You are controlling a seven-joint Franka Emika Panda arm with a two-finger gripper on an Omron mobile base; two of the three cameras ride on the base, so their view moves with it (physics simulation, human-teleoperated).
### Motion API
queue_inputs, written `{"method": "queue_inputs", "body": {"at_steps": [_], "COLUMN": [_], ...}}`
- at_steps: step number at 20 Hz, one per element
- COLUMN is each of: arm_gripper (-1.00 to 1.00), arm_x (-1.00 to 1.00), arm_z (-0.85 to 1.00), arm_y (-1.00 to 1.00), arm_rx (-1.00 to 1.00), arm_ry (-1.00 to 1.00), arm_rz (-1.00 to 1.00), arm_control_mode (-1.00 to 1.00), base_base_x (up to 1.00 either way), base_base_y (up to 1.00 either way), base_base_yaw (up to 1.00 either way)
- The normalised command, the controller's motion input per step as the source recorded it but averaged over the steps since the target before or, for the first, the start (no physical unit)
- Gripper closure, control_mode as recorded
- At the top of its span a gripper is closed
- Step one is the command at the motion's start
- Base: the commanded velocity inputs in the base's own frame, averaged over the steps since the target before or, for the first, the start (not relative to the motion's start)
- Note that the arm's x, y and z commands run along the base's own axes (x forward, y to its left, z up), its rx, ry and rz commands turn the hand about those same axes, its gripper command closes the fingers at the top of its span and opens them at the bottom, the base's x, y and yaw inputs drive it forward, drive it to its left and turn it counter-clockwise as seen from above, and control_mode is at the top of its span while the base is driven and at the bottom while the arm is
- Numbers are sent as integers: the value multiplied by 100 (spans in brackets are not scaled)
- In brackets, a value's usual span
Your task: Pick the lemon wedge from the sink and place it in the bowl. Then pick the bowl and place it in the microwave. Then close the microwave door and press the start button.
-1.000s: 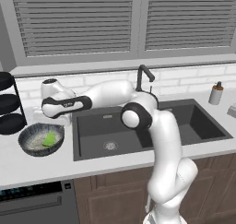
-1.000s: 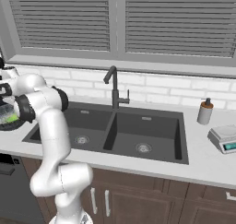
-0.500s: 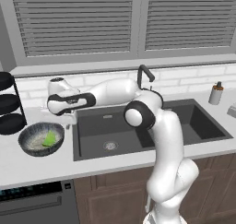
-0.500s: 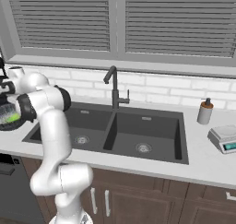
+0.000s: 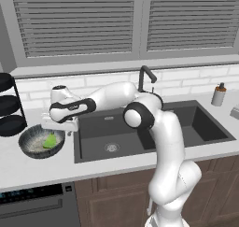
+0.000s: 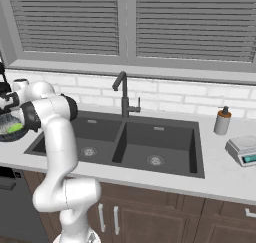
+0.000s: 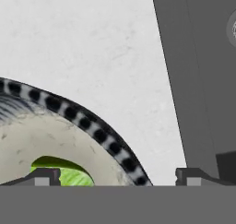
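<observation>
Lemon wedge sits inside the bowl, left of the sink. Your gripper hangs over the bowl's right rim, fingers spread, holding nothing.

Open counter around bowl; rack behind.

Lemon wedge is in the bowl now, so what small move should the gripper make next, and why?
Probably lower the open gripper onto the bowl rim. The lemon wedge already lies inside, and in the hand view one fingertip sits over the bowl's inside, the other outside, straddling the rim.
</observation>
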Motion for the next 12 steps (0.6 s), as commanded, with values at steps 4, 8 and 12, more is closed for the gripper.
{"method": "queue_inputs", "body": {"at_steps": [4, 8, 12], "arm_gripper": [-100, -100, 100], "arm_x": [12, 14, 4], "arm_z": [-25, -15, -19], "arm_y": [2, 9, 23], "arm_rx": [0, 0, 0], "arm_ry": [1, 0, 0], "arm_rz": [0, 0, 0], "arm_control_mode": [-100, -100, -100], "base_base_x": [0, 0, 0], "base_base_y": [0, 0, 0], "base_base_yaw": [0, 0, 0]}}
